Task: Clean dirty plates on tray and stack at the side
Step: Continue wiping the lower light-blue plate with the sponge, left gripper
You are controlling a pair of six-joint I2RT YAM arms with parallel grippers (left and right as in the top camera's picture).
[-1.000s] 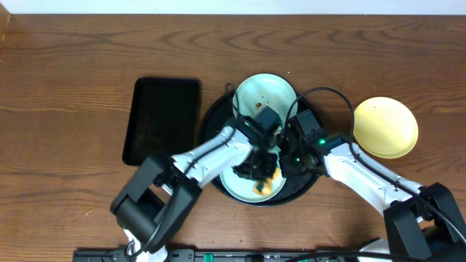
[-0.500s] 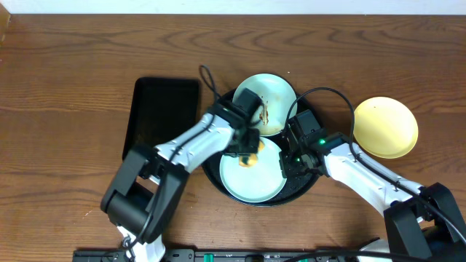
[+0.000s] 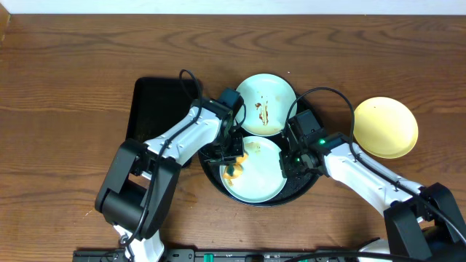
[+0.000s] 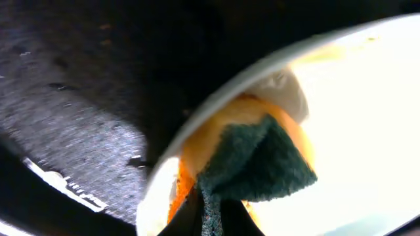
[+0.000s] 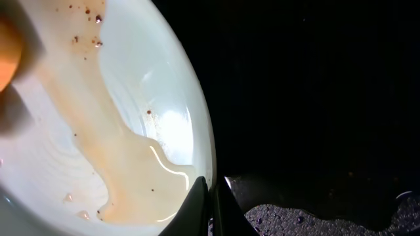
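The round black tray (image 3: 304, 188) holds two mint-blue plates. The back plate (image 3: 271, 98) has a brown smear. The front plate (image 3: 259, 182) is wet with thin brownish liquid, as the right wrist view (image 5: 98, 124) shows. My left gripper (image 3: 231, 163) is shut on an orange and green sponge (image 4: 256, 160) and presses it on the front plate's left edge. My right gripper (image 3: 287, 161) is shut on that plate's right rim (image 5: 211, 203). The yellow plate (image 3: 385, 127) lies on the wooden tabletop to the right of the tray.
A smaller rectangular black tray (image 3: 160, 120) lies left of the round tray, close to my left arm. A black cable loops above the right arm near the back plate. Bare wood tabletop (image 3: 73, 87) surrounds the trays.
My left gripper has swept the sponge from the plate's lower right, up across it, to its left edge. The right gripper and the plates have not moved.
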